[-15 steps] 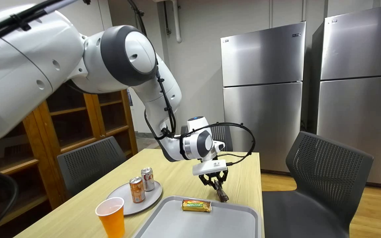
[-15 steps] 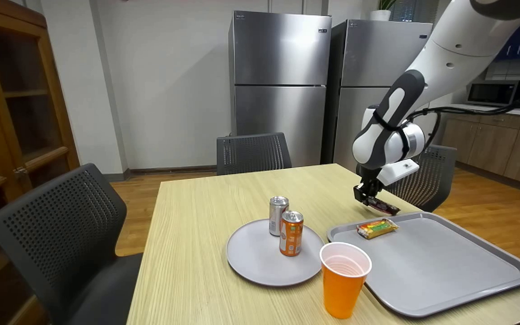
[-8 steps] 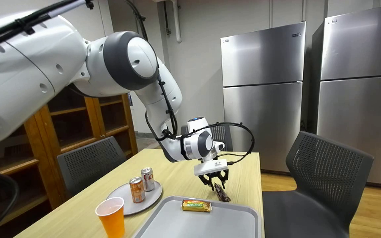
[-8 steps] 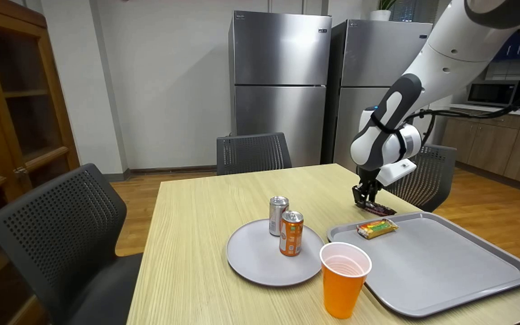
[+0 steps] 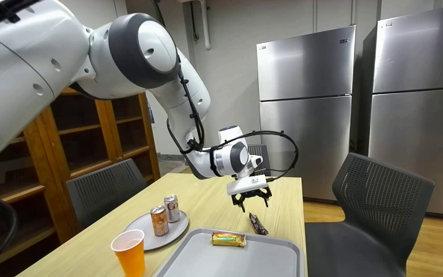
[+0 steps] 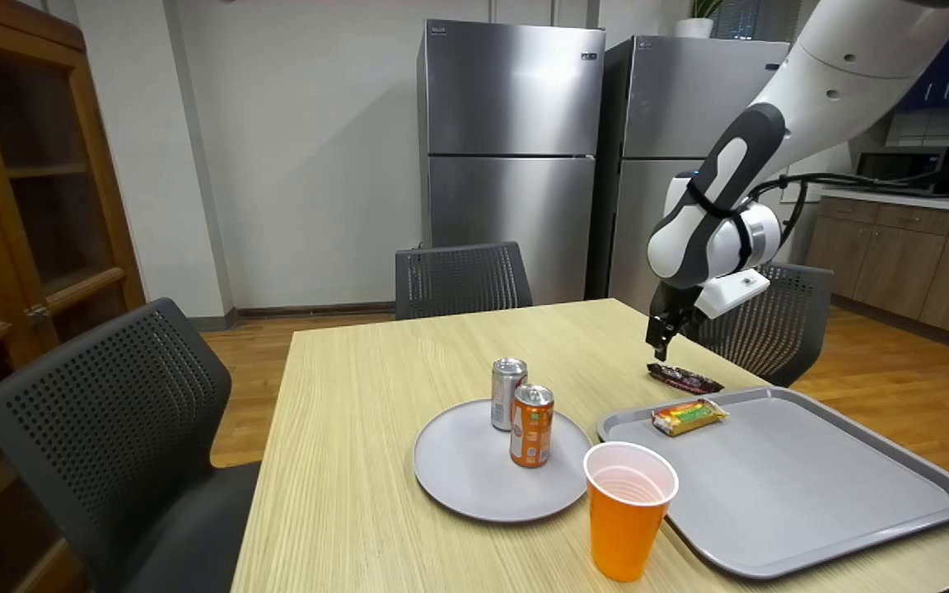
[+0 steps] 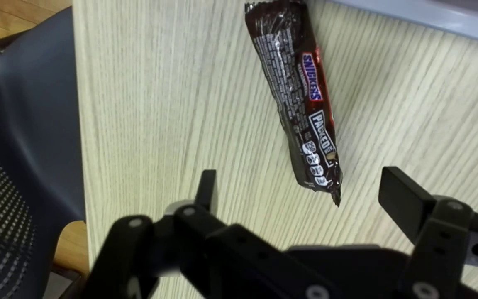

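My gripper [image 5: 255, 207] has its jaws parted wide, and in both exterior views it hangs above the light wood-grain table [image 5: 206, 198], apart from the Snickers bar [image 7: 301, 108]. The gap between my fingers [image 7: 405, 199] reads plainly from my wrist; in an exterior view where those fingers [image 6: 658, 338] appear nearly side-on, it is hard to make out.

The Snickers bar lies flat on the table, lower than my fingers, one end toward me and the other close to the gray serving tray [image 6: 837, 461]; whether it touches the rim I cannot tell. Only my wrist view makes the name legible, along with "PACKED WITH" further down the brown wrapper. In both exterior views the bar is a dark strip.

From my wrist I see a mere edge of the tray, but both exterior views show a yellow-wrapped snack bar [image 6: 689, 417] resting on it, near the rim. They give me what my wrist view leaves out: an orange plastic cup [image 6: 627, 527] near the tray, and a round gray plate [image 6: 466, 494] bearing an orange soda can [image 6: 531, 428] and a silver soda can [image 5: 172, 209], both upright. In an exterior view, red letters on the silver soda can [image 5: 172, 209] face the camera; in an exterior view, the orange soda can [image 6: 531, 428] covers part of it.

A dark gray chair [image 7: 35, 137] stands by the table edge in all three views. A microwave [image 6: 895, 167] appears in an exterior view alone.
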Available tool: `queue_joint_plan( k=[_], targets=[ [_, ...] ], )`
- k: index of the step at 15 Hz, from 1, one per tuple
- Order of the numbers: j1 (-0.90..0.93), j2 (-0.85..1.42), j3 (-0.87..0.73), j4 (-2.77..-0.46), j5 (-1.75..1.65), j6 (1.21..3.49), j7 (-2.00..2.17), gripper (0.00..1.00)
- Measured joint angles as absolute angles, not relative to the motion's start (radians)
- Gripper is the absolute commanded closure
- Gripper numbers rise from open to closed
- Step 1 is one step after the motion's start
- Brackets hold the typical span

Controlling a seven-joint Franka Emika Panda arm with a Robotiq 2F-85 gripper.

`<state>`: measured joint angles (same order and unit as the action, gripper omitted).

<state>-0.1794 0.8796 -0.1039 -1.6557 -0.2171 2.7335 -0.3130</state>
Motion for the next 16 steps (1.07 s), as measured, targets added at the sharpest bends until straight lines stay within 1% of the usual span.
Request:
queue_joint_plan(
  k=[11, 16],
  targets=[
    [-0.179, 0.685, -0.102, -1.939, -0.239, 2.746, -0.34, 0.0],
    [-0.179, 0.666, -0.102, -1.977, -0.247, 2.755, -0.345, 0.0]
  ],
)
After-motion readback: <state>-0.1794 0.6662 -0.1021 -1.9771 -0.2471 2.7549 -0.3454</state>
